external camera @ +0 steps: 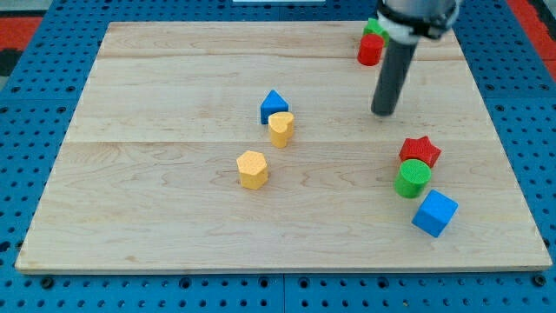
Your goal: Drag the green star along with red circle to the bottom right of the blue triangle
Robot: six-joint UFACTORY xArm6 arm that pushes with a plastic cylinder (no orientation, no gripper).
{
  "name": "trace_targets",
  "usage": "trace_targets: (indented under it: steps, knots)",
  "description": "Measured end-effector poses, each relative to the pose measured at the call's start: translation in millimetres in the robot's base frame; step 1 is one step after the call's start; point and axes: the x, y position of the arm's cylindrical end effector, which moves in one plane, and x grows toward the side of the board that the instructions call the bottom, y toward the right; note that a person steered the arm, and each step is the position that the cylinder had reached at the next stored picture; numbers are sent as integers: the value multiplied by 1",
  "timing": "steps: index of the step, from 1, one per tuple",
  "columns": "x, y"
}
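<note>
The red circle (369, 49) sits near the view's top right of the wooden board, with the green star (374, 28) just above it, touching it and partly hidden behind the arm. The blue triangle (273, 105) stands near the board's middle. My tip (383, 113) rests on the board below and slightly right of the red circle, about two block-widths apart from it, and well to the right of the blue triangle.
A yellow heart-shaped block (281, 128) touches the blue triangle's lower right. A yellow hexagon (252, 169) lies below it. At the view's right are a red star (420, 150), a green cylinder (413, 179) and a blue cube (434, 213).
</note>
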Motion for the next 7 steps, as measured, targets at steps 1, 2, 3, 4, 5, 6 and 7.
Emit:
trace_targets:
  steps: [1,2,3,4,5,6,7]
  knots:
    - [-61,29]
    - [-112,101]
    - [-167,92]
    - [-168,69]
    - [-168,21]
    - [-168,3]
    - [-148,5]
